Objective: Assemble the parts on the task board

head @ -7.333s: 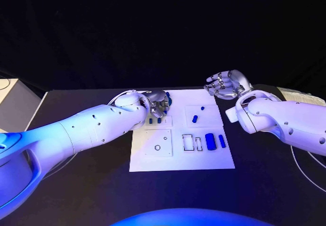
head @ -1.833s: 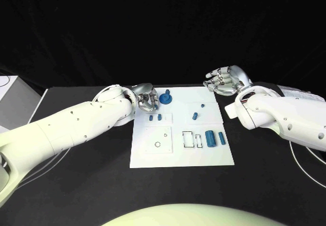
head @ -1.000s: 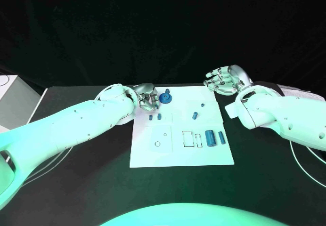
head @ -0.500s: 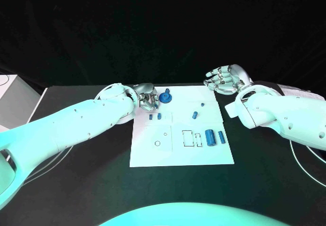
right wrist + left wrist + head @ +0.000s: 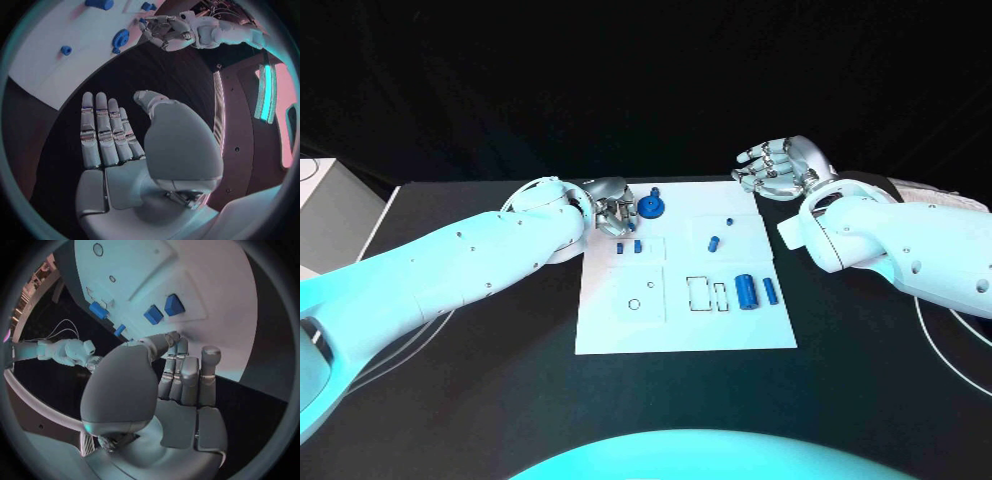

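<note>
The white task board (image 5: 682, 325) lies mid-table. A round blue part (image 5: 652, 207) with a knob sits at its far left edge, and my left hand (image 5: 607, 213) hovers just left of it, fingers curled closed on a small blue piece. Two small blue pieces (image 5: 629, 247) lie just nearer than that hand; the left wrist view shows them (image 5: 162, 310) beyond the fingers (image 5: 187, 375). Another short blue piece (image 5: 715, 241) lies mid-board, and two longer ones (image 5: 756, 290) lie near the right edge. My right hand (image 5: 776, 170) is raised past the board's far right corner, palm open and empty (image 5: 119, 150).
Outlined rectangular slots (image 5: 707, 292) and a small ring (image 5: 633, 303) mark the board's middle. Black table surface (image 5: 473, 380) surrounds the board. A white box (image 5: 329, 215) stands at the table's left edge. Cables (image 5: 956, 350) trail off on the right.
Since 7.3 s ago my left hand has drawn back leftward off the round blue part, which now shows whole. Over the last second nothing has visibly moved.
</note>
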Robot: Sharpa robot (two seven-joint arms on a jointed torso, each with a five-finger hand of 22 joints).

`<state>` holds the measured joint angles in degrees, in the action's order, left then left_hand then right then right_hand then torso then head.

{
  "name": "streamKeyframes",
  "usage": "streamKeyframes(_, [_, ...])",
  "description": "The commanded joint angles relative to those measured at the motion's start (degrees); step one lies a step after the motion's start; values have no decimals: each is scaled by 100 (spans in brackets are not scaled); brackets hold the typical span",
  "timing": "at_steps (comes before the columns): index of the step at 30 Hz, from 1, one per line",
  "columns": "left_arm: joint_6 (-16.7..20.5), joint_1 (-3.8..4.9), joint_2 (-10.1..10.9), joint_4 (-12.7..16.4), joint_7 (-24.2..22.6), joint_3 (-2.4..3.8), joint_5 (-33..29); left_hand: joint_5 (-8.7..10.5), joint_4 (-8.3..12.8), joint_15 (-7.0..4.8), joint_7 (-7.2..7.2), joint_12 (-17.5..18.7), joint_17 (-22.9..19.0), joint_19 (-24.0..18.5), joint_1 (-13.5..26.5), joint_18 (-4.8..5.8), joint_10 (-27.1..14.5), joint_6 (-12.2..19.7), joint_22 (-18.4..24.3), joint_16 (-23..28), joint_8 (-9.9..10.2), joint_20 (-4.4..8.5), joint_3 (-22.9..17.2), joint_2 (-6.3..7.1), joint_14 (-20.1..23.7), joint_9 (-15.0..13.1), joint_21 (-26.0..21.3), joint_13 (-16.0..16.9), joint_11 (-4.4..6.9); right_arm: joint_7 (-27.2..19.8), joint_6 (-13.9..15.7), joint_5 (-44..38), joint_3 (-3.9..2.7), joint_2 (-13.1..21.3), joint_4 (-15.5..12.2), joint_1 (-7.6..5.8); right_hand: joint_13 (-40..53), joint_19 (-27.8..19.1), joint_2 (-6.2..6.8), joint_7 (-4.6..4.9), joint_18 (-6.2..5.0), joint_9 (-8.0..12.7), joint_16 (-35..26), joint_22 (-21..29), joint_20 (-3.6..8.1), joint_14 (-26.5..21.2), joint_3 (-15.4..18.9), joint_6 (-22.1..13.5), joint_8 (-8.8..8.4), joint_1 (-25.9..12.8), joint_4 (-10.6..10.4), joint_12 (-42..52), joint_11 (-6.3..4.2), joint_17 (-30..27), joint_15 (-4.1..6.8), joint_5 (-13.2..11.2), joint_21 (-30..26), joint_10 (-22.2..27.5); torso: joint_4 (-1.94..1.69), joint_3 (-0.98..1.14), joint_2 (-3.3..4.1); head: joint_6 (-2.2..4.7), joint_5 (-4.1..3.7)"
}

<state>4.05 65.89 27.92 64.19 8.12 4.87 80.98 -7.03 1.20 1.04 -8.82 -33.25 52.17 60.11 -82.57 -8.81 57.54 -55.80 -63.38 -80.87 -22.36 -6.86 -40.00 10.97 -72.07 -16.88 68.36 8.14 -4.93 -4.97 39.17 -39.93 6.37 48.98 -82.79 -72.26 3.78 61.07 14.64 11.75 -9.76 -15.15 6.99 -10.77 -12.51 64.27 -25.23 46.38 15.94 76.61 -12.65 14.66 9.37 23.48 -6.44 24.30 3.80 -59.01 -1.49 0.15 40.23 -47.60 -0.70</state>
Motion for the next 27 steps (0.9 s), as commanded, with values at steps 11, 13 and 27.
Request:
streamKeyframes(11, [-165, -11, -19, 3, 15, -15, 1, -25, 40, 7, 18, -6, 47, 14, 57, 43, 49, -10, 3, -54, 11, -7, 46, -12, -58, -7, 18, 13, 10, -76, -59, -30, -2, -6, -4, 2, -8, -13, -13, 173, -78, 9, -18, 4, -14, 22, -11, -36, 23, -17, 3, 22, 15, -5, -1, 30, 13, 11, -5, 6, -2, 4, -3])
streamKeyframes(13, [-172, -11, -18, -4, 16, -18, 0, -26, 52, 4, 17, -30, 21, -14, 82, 37, 59, 80, 22, -63, 107, -11, 91, -9, -42, 8, -2, 41, 16, -75, -61, -30, -2, -6, -4, 2, -8, -13, -13, 173, -78, 9, -18, 4, -14, 22, -11, -36, 23, -17, 3, 22, 15, -5, -1, 30, 13, 11, -2, 7, 1, 6, -3])
streamKeyframes(27, [-208, -20, -54, -59, 13, -43, 16, -22, 62, -18, 41, -310, 0, -65, 142, 29, -72, 141, 67, -108, 218, -6, 267, 0, -17, -13, -68, 210, 56, -71, -63, -30, -2, -4, -3, 2, -8, -13, -13, 173, -78, 9, -18, 4, -14, 22, -11, -36, 23, -17, 3, 22, 15, -5, -1, 30, 13, 11, 0, 5, 1, -4, -9])
